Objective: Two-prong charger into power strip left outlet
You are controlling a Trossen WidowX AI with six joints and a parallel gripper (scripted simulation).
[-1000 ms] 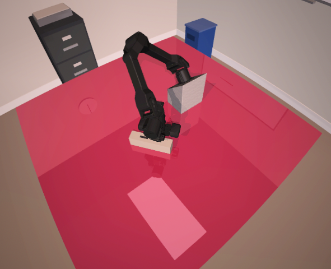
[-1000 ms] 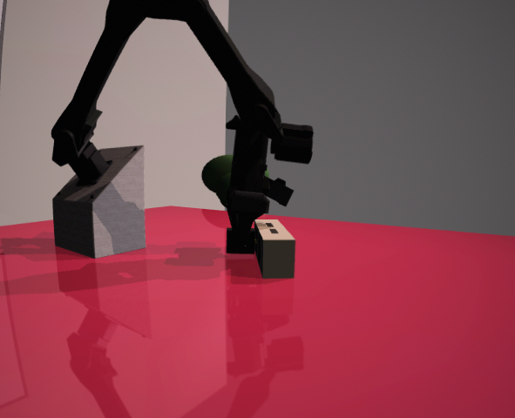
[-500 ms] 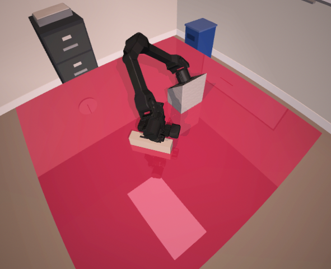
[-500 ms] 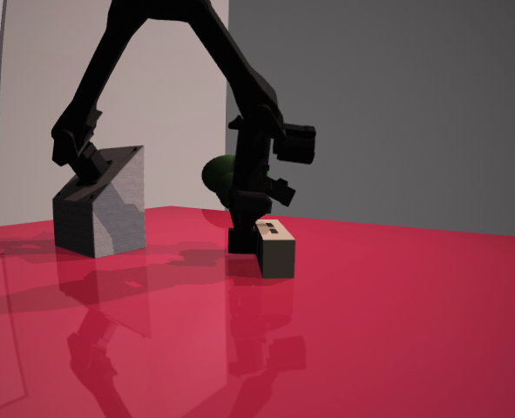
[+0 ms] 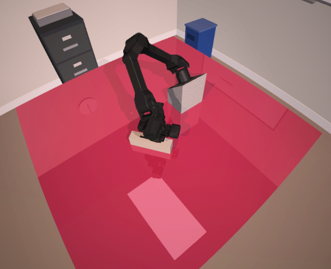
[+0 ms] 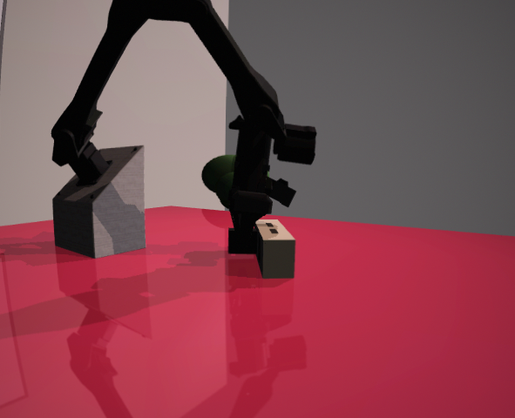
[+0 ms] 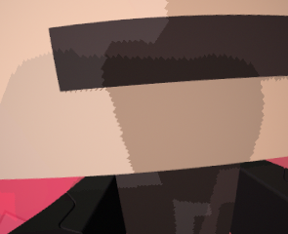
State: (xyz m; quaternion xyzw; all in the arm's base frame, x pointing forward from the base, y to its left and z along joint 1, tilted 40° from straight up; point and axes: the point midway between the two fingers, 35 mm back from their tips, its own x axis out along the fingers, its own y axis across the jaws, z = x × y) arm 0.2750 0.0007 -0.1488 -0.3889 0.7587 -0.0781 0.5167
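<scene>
The cream power strip (image 5: 150,145) (image 6: 279,259) (image 7: 46,146) lies on the red table. Two small dark marks show on its top in the exterior view, and one long dark bar (image 7: 183,36) crosses its face in the wrist view. My gripper (image 6: 244,226) (image 7: 166,158) points down, low at the strip's side towards the arm's base. It is shut on the dark charger (image 7: 183,212), which shows between the two black fingers and reaches up to the strip's near edge in the wrist view. The prongs and any contact with the outlet are hidden.
The grey slanted base block (image 5: 192,93) (image 6: 122,220) stands behind the gripper and carries the arm. A pale rectangle (image 5: 167,218) shows on the glossy red table (image 5: 87,202) (image 6: 383,337). A dark cabinet (image 5: 68,46) and a blue bin (image 5: 205,38) stand beyond the table.
</scene>
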